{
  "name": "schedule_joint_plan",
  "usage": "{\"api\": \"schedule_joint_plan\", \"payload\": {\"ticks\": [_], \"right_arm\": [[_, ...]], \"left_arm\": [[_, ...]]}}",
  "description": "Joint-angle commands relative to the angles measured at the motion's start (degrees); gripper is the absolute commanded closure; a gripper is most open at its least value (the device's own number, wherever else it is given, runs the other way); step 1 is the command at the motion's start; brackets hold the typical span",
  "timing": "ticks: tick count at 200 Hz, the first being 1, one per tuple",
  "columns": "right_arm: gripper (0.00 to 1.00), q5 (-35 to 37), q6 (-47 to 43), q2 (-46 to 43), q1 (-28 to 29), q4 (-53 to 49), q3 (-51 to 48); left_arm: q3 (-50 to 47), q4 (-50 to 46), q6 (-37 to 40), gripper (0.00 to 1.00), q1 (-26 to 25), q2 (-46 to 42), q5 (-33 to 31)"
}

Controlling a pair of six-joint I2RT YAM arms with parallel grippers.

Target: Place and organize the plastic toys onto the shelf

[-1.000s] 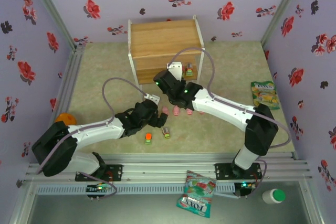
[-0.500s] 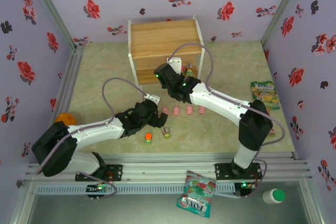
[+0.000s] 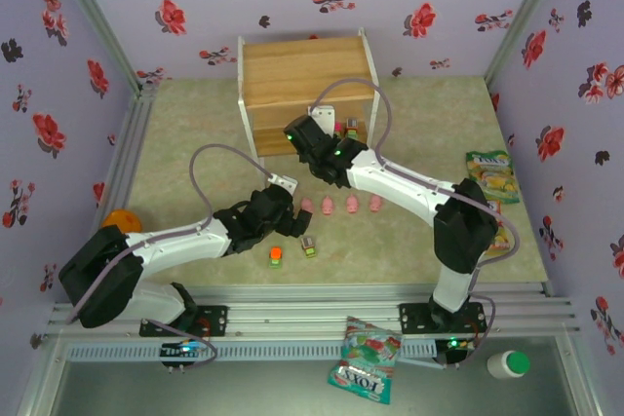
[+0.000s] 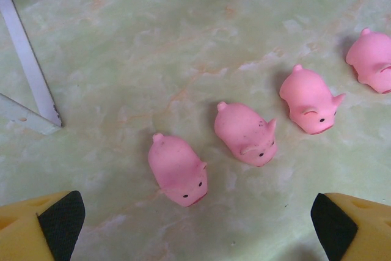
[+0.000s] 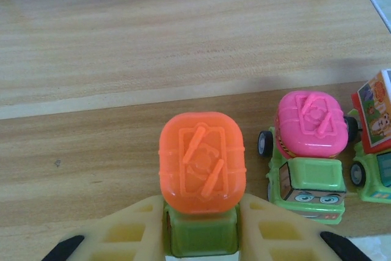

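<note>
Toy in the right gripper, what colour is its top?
Orange. The toy shows best in the right wrist view.

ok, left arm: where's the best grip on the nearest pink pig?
Pinch the pig across its flanks, coming down from above with the open left gripper. Its body is narrowest side to side and sits diagonal, so probably twist the wrist.

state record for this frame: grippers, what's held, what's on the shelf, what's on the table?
left gripper: open, over the pink pigs
right gripper: shut on orange-topped toy, at the shelf
lower board: pink-topped toy, another toy at its right
table: four pigs in a row; two blocky toys nearby
unclear: whether the held toy touches the board
</note>
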Motion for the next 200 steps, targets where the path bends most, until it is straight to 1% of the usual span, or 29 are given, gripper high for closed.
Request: {"api": "schedule_joint_plan", "payload": {"ticks": [1,173,200], "right_arm": [[0.72,0.0,-1.2,1.5,-0.5,-0.7,2.6],[0.72,2.4,-2.4,3.7,-1.1,-0.8,3.0],[0.71,2.7,-2.5,3.8,-1.3,-0.7,2.7]], "left_arm": [[1.4,-0.9,-0.4,0.0,0.4,-1.1,0.2],[1.5,-1.0,-0.3,0.0,0.4,-0.9,0.3],[1.5,-1.1,-0.3,0.0,0.4,-1.0,0.2]]}}
